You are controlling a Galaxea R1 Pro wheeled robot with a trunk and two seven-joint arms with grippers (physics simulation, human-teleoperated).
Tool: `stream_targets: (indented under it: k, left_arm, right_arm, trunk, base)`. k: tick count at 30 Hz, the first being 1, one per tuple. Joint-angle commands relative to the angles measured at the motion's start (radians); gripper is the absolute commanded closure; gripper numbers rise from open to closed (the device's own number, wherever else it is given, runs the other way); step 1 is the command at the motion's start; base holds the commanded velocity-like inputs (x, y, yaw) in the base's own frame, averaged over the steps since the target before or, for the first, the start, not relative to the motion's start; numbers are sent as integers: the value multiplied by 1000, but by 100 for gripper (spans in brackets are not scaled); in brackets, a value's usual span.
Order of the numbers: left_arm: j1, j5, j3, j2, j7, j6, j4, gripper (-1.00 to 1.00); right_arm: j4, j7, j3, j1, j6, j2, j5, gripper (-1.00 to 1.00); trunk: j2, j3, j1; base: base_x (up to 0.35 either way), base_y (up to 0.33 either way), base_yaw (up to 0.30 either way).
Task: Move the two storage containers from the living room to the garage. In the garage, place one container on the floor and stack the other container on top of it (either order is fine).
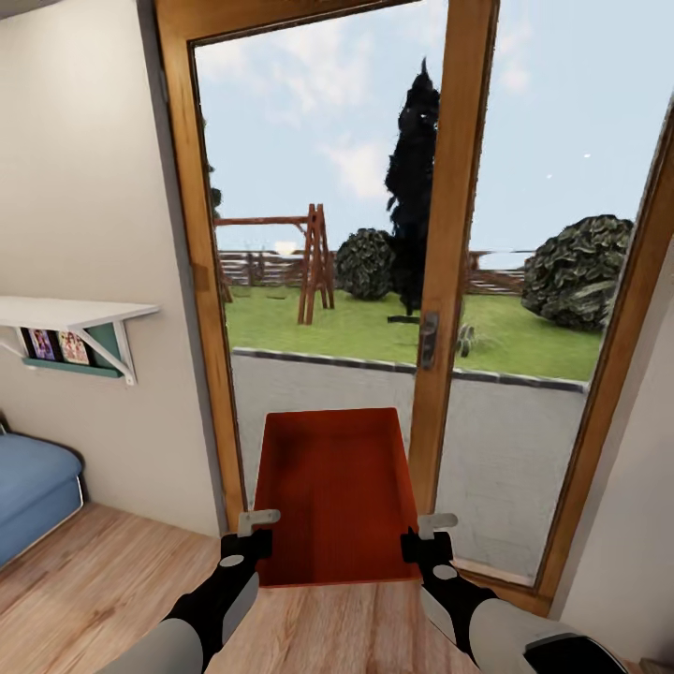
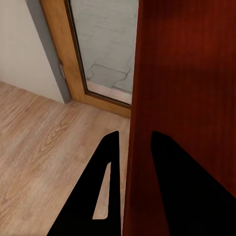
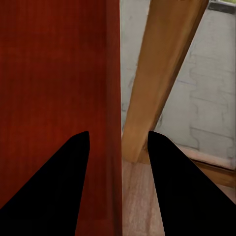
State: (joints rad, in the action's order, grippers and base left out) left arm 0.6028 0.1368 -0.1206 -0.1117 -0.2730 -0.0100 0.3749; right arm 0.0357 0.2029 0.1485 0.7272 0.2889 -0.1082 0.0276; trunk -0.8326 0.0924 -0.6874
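**Container held up in front of the glass doors**

From the head camera I see one orange-red storage container [image 1: 335, 496] held between my two grippers, in front of the wood-framed glass doors [image 1: 456, 234]. The left gripper [image 1: 251, 535] clamps the container's left wall near its closest corner; the right gripper [image 1: 427, 537] clamps the right wall likewise. Left of the doors, a white shelf [image 1: 70, 314] hangs on the cream wall above a blue sofa [image 1: 33, 487]. Light wood flooring [image 1: 103, 571] lies below the container.

In the left wrist camera, the black fingers [image 2: 108, 196] straddle the container's wall [image 2: 135, 147], one on each face, closed on it. The door frame's bottom corner [image 2: 73, 83] is just beyond.

In the right wrist camera, the fingers [image 3: 59, 187] likewise pinch the other wall [image 3: 114, 123], a door post [image 3: 157, 78] beside it.
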Motion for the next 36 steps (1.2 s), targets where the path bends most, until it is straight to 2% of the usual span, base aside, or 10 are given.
stream_targets:
  k: [1,36]
  left_arm:
    - [0,10,7,43,-12,-1,-1,100]
    - [0,9,7,44,-12,-1,-1,100]
  right_arm:
    - [3,-7,-73,1,88,-1,-22,100]
    - [3,-5,-73,1,87,-1,-21,100]
  trunk:
    - [-1,1,0]
    - [-1,1,0]
  base:
    - [0,0,0]
    - [0,0,0]
